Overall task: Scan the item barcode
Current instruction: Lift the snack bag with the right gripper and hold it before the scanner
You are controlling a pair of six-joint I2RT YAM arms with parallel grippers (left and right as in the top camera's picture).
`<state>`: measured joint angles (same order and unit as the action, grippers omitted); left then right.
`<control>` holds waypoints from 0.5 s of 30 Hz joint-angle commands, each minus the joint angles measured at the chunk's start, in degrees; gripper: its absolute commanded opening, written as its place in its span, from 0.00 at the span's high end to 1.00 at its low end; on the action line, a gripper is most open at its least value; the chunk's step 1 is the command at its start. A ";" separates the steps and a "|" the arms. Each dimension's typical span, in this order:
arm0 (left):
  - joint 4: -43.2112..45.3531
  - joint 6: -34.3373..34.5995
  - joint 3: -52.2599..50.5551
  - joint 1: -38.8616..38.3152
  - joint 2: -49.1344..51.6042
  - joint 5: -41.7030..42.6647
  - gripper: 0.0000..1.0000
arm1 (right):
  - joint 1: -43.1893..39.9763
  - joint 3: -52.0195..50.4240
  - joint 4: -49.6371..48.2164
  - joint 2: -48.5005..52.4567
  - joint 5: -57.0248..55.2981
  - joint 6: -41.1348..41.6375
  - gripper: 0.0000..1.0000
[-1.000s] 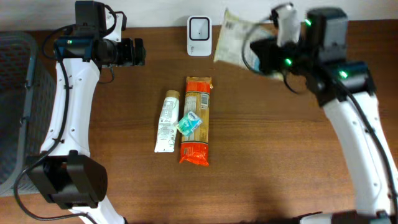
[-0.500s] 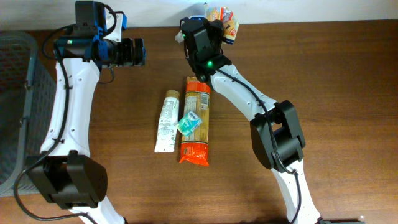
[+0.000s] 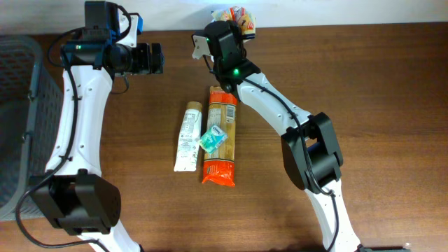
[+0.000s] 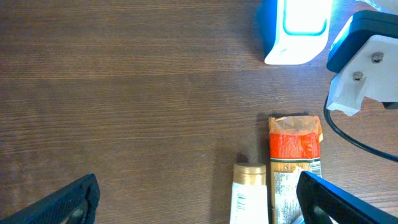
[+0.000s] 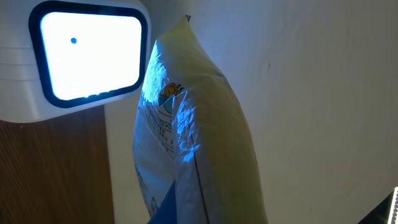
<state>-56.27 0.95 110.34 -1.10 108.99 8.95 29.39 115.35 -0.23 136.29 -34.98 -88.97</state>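
A: Surface?

B: Dark brown wood-grain table (image 3: 364,98).

A: Lying on it?

B: A white tube (image 3: 187,138), gold cap toward the far edge. Just to its right and parallel is a long pasta packet (image 3: 222,133) with orange ends. A small teal packet (image 3: 212,140) sits over the pasta packet's left edge, against the tube.

A: Anything else?

B: A white scanner (image 4: 295,28) stands at the far edge with its window lit, near the pasta packet's far end but apart from it.

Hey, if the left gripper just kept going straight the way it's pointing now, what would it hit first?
Most likely bare table. The open left gripper points roughly down at bare wood, with the tube and the pasta pack off to one side; its exact tilt is hard to judge.
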 commanded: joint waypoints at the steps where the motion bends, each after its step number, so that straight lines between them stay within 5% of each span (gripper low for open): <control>1: 0.09 -0.13 0.04 0.15 0.02 0.02 0.01 | -0.94 1.44 -3.17 2.21 -0.17 -0.39 0.96; 6: 0.09 -0.13 0.04 0.15 0.02 0.02 0.01 | -1.40 1.42 -11.21 5.44 -0.55 -0.42 0.96; 15: 0.09 -0.13 0.04 0.04 0.02 0.02 0.01 | -0.79 1.40 -10.19 0.96 -5.31 3.34 0.96</control>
<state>-56.27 0.95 110.34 -1.10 108.99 8.95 28.16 115.39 -11.16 141.93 -36.97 -88.90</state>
